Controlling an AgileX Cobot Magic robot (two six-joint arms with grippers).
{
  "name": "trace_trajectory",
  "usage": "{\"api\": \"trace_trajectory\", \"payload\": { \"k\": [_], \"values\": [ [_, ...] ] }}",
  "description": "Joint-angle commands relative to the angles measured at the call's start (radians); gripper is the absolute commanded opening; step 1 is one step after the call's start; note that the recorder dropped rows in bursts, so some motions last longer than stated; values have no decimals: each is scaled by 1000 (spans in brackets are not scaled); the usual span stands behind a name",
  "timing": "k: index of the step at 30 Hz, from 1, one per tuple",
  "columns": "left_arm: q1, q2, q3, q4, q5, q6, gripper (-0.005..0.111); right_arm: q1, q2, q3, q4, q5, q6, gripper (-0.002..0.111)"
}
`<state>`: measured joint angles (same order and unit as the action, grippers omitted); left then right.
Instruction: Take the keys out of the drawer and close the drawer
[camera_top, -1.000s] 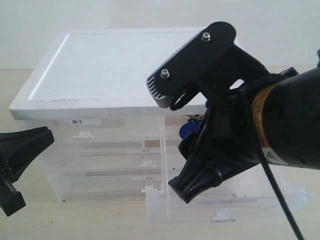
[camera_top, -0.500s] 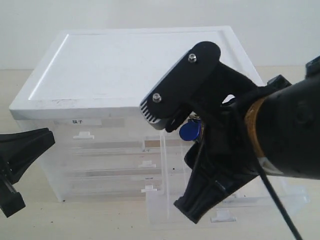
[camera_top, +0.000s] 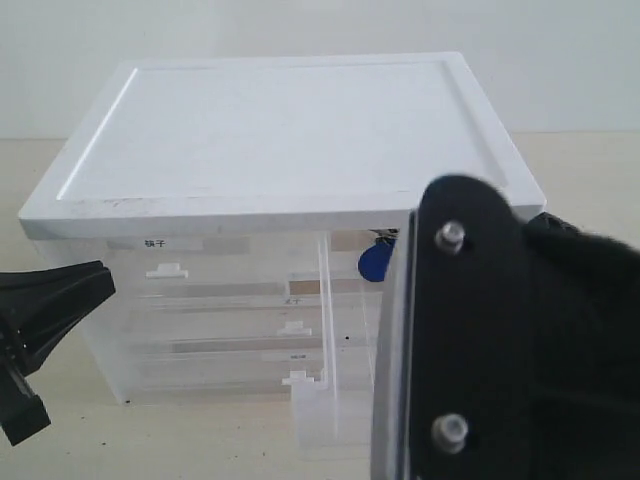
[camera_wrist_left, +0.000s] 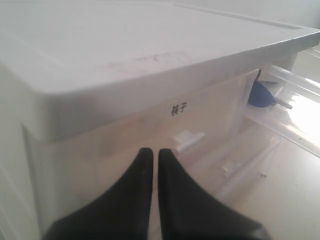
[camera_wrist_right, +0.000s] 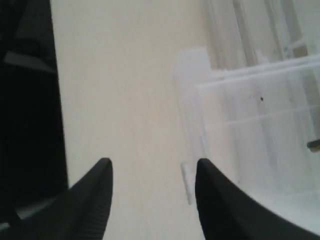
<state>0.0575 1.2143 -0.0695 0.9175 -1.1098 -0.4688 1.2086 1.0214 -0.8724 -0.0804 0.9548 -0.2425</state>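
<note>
The drawer (camera_top: 328, 330) stands pulled out of the right side of the translucent cabinet (camera_top: 280, 130). The keys lie at its back: the blue fob (camera_top: 374, 262) shows under the cabinet's white top, and again as the blue fob (camera_wrist_left: 260, 95) in the left wrist view. My right gripper (camera_wrist_right: 153, 165) is open and empty, just outside the drawer's front wall (camera_wrist_right: 240, 120), by its white tab handle (camera_wrist_right: 186, 182). In the exterior view the right arm's black mount (camera_top: 470, 340) hides those fingers. My left gripper (camera_wrist_left: 151, 151) is shut and empty, facing the cabinet's left drawers.
The cabinet holds several other shut drawers with white tab handles (camera_top: 166, 271) and labels. The pale tabletop (camera_wrist_right: 125, 90) lies in front of the open drawer. The left gripper (camera_top: 45, 320) hovers at the cabinet's lower left.
My right arm has swung away from above the drawer toward the camera and now blocks the lower right. The blue fob stays in the drawer. The left gripper has barely moved.
</note>
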Motion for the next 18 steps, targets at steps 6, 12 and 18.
{"api": "trace_trajectory", "payload": {
  "k": [6,12,18],
  "values": [
    [2,5,-5,33,-18,-11,5,-2,36,43,-255,-19,92,45],
    [2,5,-5,31,-18,-11,5,-2,38,55,-234,-33,84,42],
    [2,5,-5,32,-18,-11,5,-2,38,129,-213,-62,37,8]
  ]
}}
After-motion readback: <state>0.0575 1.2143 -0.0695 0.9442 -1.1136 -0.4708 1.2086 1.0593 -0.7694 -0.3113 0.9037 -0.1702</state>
